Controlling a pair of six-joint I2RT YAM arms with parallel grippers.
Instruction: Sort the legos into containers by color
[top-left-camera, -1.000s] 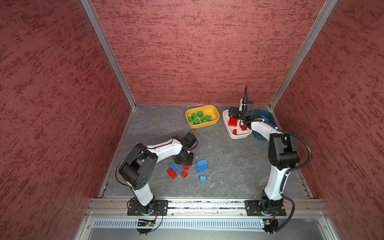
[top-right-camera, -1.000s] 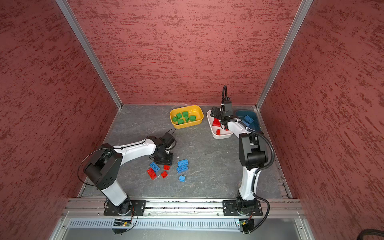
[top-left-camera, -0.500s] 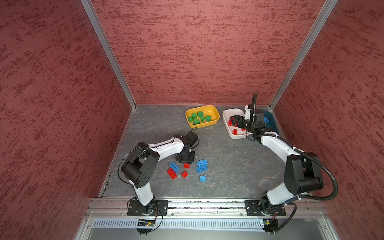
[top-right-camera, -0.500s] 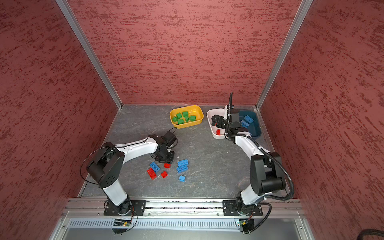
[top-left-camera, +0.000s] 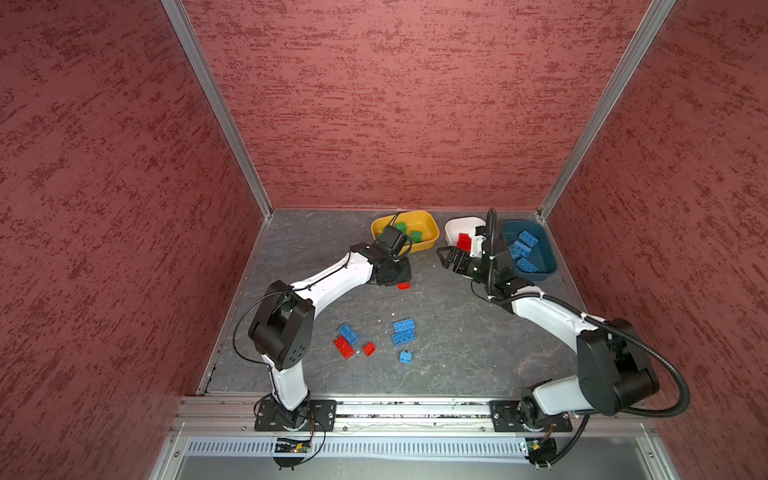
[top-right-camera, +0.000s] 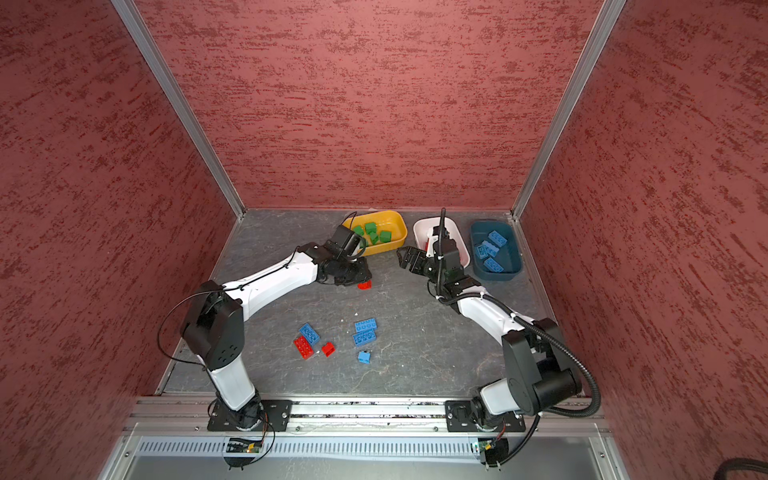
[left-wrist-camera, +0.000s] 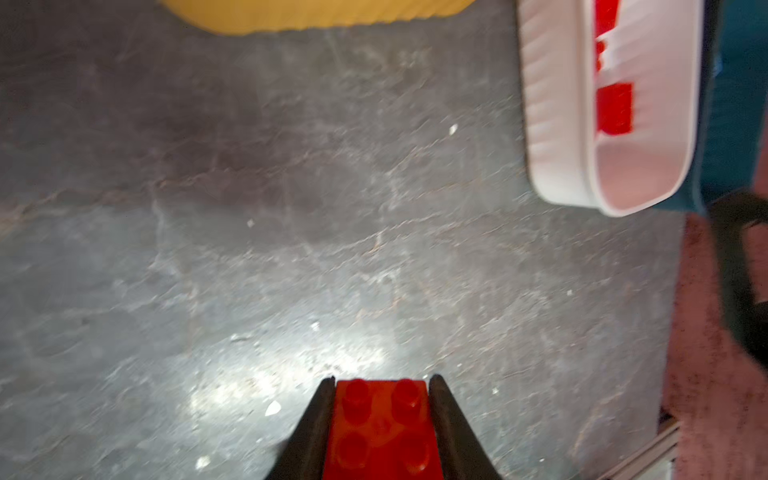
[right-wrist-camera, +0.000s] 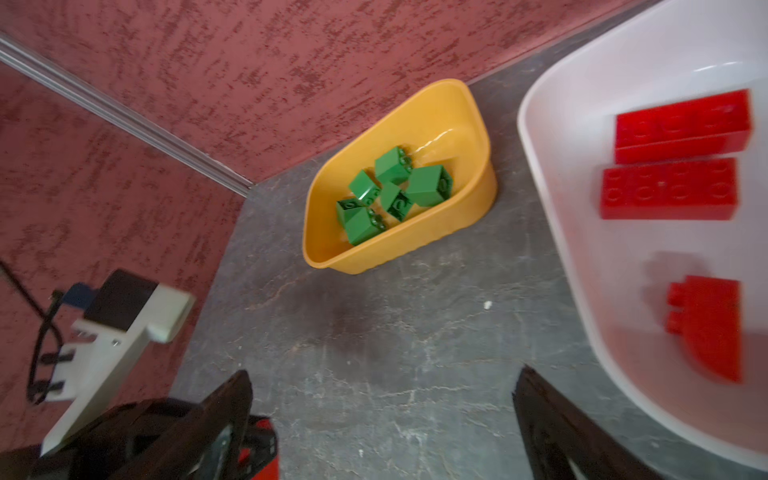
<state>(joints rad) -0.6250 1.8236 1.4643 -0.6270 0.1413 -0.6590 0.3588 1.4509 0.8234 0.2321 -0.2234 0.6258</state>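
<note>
My left gripper (top-left-camera: 401, 279) (left-wrist-camera: 382, 378) is shut on a red lego (left-wrist-camera: 381, 428) (top-left-camera: 403, 286), both fingers pressed to its sides, over the grey floor in front of the yellow container (top-left-camera: 424, 246). My right gripper (top-left-camera: 450, 258) (right-wrist-camera: 384, 374) stands open with nothing in it, just in front of the white container (top-left-camera: 456, 227) (right-wrist-camera: 582, 104). Beside the white one is the teal container (top-left-camera: 540, 272). Green legos (right-wrist-camera: 395, 191) lie in the yellow container, red legos (right-wrist-camera: 673, 166) in the white one, blue legos (top-left-camera: 524, 245) in the teal one.
Loose legos lie on the floor nearer the front: a blue one (top-left-camera: 348, 332), a red one (top-left-camera: 343, 347), a small red one (top-left-camera: 368, 348), two blue ones side by side (top-left-camera: 404, 331) and a small blue one (top-left-camera: 406, 356). Red walls close in three sides.
My left gripper shut on a red lego at the loose group and carried it back towards the containers. My right gripper drew out of the white container, still open.
</note>
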